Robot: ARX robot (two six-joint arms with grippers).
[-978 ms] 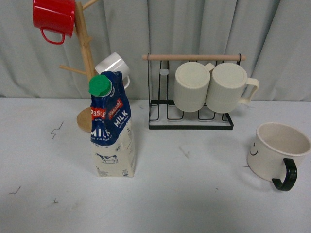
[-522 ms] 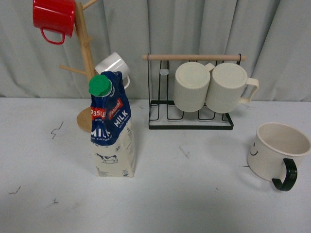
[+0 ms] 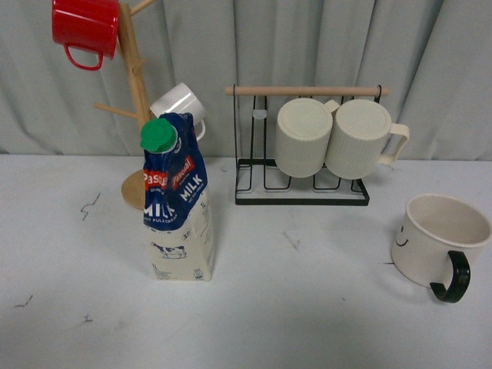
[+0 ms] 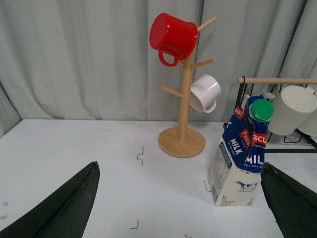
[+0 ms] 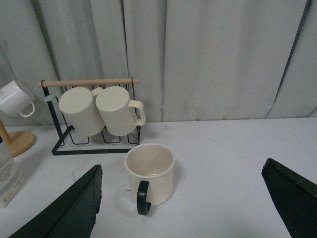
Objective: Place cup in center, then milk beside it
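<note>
The wide cream cup with the black C-shaped handle (image 3: pixel 437 240) (image 5: pixel 150 171) stands upright on the right part of the white surface (image 3: pixel 307 307), close to the right border of the front view. Its handle points to the near side, and a small black smiley face is on its left side. The tall milk carton with dark blue top, green round cap and cream base (image 3: pixel 178 211) (image 4: pixel 240 163) stands upright on the left of centre, well apart from the cup. Between these two there is a broad stretch of open surface, and also on the near side of both.

On the far side, a black wire rack with a wooden bar (image 3: pixel 301 197) (image 5: pixel 89 148) stands by the curtain, and two ribbed cream mugs (image 3: pixel 332 138) (image 5: pixel 101 110) hang on it, touching each other. The cup is nearer than the rack and to its right, with free room around its rim. At the far left there is a wooden mug tree (image 3: pixel 132 77) (image 4: pixel 184 99) carrying a red mug (image 3: pixel 84 27) (image 4: pixel 173 32) high up and a small white mug (image 3: pixel 181 104) (image 4: pixel 205 91) lower. The carton is just on the near right side of the tree's round base, not touching it in the left wrist view.

The surface has some small dark marks (image 3: pixel 91 204). A grey pleated curtain (image 3: pixel 307 38) closes the far side of the room.

The left jaws are spread wide and hold nothing; the carton is seen near one of them. The right jaws are also spread wide and hold nothing, with the cup between them but farther away.
</note>
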